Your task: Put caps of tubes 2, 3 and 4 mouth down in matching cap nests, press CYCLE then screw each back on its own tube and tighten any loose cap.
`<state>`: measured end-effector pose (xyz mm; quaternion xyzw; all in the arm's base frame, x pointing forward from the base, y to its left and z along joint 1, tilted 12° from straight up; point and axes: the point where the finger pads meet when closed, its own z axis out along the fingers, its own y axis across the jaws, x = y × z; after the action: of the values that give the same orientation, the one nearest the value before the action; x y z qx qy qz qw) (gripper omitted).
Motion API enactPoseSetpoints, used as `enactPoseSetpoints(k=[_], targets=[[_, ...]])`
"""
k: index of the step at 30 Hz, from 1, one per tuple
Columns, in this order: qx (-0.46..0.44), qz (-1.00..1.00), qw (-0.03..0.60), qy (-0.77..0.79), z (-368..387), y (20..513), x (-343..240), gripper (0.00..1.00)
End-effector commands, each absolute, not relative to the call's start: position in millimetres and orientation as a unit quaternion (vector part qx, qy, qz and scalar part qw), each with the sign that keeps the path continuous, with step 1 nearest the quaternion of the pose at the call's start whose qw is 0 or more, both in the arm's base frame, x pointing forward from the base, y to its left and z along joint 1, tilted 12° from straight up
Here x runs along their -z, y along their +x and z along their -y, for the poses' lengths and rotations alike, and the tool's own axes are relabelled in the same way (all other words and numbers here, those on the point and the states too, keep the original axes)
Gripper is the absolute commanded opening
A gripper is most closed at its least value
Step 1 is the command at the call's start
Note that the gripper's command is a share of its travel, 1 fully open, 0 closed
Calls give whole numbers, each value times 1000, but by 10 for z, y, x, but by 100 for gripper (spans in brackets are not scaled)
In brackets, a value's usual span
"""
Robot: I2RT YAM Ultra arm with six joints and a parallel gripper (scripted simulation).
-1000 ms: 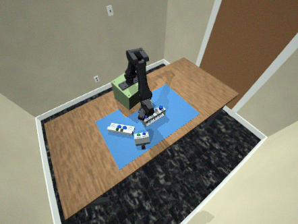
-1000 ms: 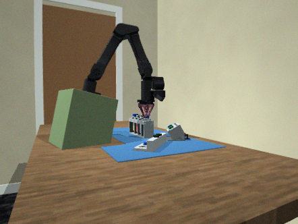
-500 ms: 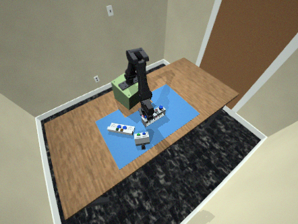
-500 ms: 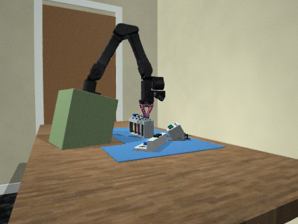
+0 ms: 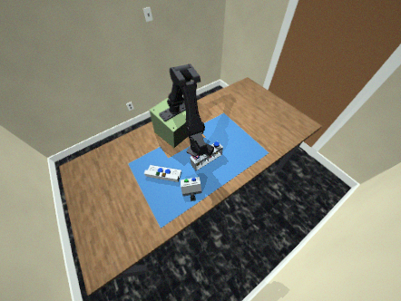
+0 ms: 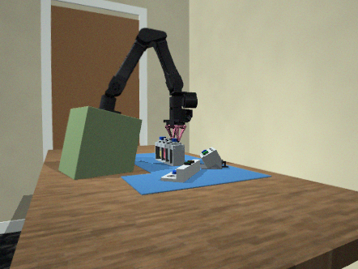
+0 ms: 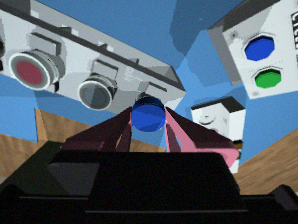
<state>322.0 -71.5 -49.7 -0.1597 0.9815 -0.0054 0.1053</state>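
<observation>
My gripper [image 7: 148, 111] is shut on a blue cap [image 7: 148, 114] at one end of the grey decapping station [image 7: 95, 70]. In the exterior and top views the fingers [image 6: 175, 135] reach straight down onto the station's near end [image 5: 200, 156]. I cannot tell whether the cap is still on its tube or just above it. Beside it two tube mouths stand open, one grey [image 7: 97, 92] and one red [image 7: 30, 71]. A capped tube [image 5: 217, 144] stands at the station's other end. The cap tray [image 5: 162, 172] holds two blue caps [image 5: 164, 170].
The key box [image 5: 190, 185] with the blue key [image 7: 259, 48] and green key [image 7: 268, 79] stands in front of the station on the blue mat [image 5: 201, 169]. The green block [image 5: 170, 123] carries the arm's base. The table's front edge is near the key box.
</observation>
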Motion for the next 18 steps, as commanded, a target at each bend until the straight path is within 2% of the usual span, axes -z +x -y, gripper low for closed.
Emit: enactPoseSetpoints(k=[1, 18], targets=[[20, -955, 109, -276, 719, 3244, 471, 0], [58, -788, 94, -606, 718, 3243, 469, 0]])
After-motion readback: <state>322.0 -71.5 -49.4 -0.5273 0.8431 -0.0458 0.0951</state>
